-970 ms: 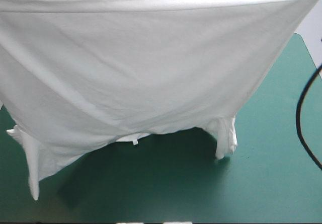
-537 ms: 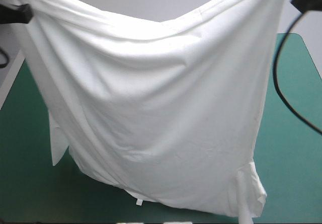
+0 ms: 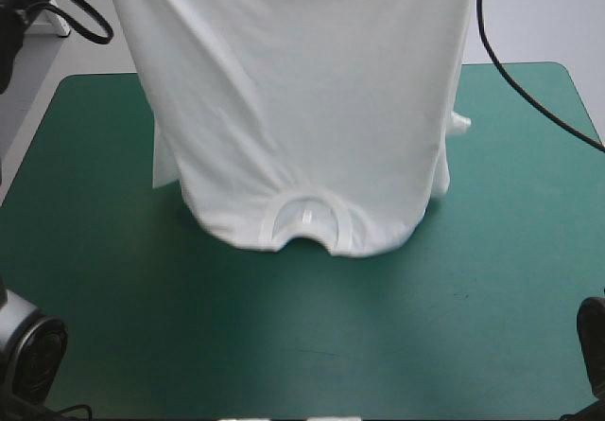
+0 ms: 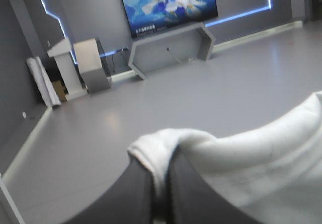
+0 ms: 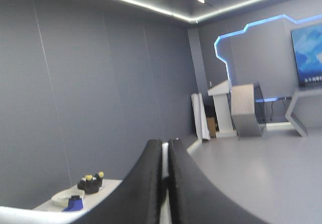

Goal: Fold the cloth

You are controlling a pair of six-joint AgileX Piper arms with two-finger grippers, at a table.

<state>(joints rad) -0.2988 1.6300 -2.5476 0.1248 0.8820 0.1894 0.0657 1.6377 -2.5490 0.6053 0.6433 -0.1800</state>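
The white T-shirt (image 3: 302,109) hangs upside down from above the table's far half. Its collar (image 3: 304,218) and shoulders hang above the teal-green cover (image 3: 473,298) near the middle. One short sleeve (image 3: 165,161) dangles at the shirt's left side, the other (image 3: 456,123) at its right. Both grippers are above the high view's top edge. In the left wrist view my left gripper (image 4: 162,171) is shut on a bunched corner of the T-shirt (image 4: 251,153), which drapes away beside it. In the right wrist view my right gripper (image 5: 165,156) is shut on a thin white strip of the T-shirt (image 5: 164,171).
Bare teal-green cover shows in front of the collar and on both sides of the hanging shirt. The table's far edge (image 3: 529,64) runs just behind the shirt. Both wrist views look level into the room.
The shirt earlier billowed wide close to the camera. It has swung toward the table's far side and now hangs narrower, with the collar above the cover.
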